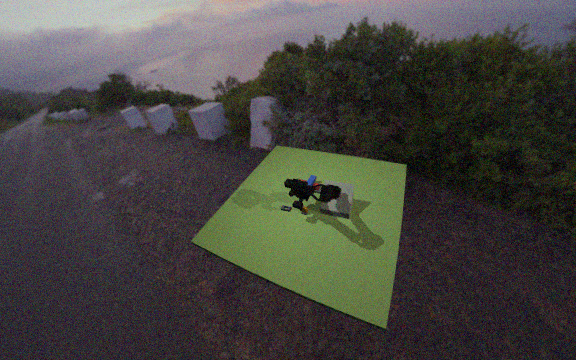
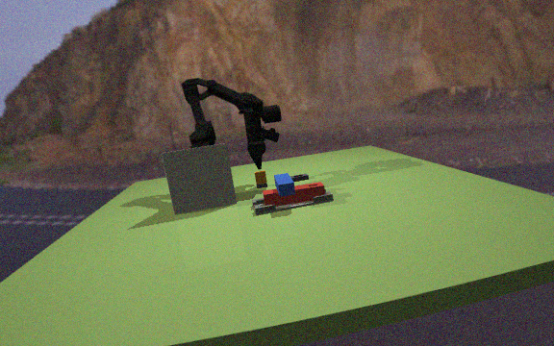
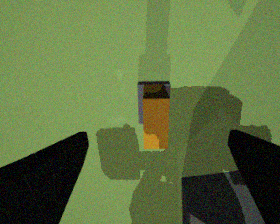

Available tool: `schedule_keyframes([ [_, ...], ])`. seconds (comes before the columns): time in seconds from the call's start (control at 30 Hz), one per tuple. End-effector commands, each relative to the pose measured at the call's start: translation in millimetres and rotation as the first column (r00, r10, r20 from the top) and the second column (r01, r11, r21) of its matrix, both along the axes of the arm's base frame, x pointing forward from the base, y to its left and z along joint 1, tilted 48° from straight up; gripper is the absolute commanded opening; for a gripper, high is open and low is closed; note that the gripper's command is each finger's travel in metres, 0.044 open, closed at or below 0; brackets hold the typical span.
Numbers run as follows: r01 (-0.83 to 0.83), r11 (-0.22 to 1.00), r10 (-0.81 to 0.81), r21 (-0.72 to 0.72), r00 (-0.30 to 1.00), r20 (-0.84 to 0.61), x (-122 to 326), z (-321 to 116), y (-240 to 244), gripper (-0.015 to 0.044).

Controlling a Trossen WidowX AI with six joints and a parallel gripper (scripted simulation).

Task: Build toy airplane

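The red fuselage (image 2: 308, 191) lies flat in the grey cradle (image 2: 264, 210). The blue wing (image 2: 284, 185) (image 1: 312, 180) sits across the top of the fuselage; its tab is hidden. A dark socket shows near the fuselage's tail, with nothing in it. The orange tail fin (image 2: 261, 178) (image 3: 156, 122) (image 1: 305, 210) stands upright in a small dark holder (image 2: 262, 185), apart from the fuselage. My gripper (image 2: 259, 167) (image 3: 157, 137) is open and empty, pointing down just above the fin. In the wrist view the fin lies between the two fingertips.
A grey block (image 2: 200, 180) (image 3: 203, 197) stands beside the arm's base, near the right finger in the wrist view. A small dark holder (image 2: 301, 177) (image 1: 286, 208) lies behind the fuselage in the exterior view. Everything is on a green board (image 1: 318, 265) (image 2: 354, 269).
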State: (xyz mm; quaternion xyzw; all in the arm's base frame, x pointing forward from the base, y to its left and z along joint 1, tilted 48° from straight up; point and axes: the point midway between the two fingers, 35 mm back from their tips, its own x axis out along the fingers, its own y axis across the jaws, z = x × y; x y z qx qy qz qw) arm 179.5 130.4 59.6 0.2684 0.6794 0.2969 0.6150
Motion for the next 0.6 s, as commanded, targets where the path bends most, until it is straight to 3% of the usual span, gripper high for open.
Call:
schedule_keyframes([
  [0.0,0.005,1.0,-0.004,0.004,1.0,-0.002,-1.0,-3.4,3.8,0.044],
  [0.57,0.004,1.0,-0.004,0.001,1.0,-0.001,-2.3,-22.5,23.3,0.044],
])
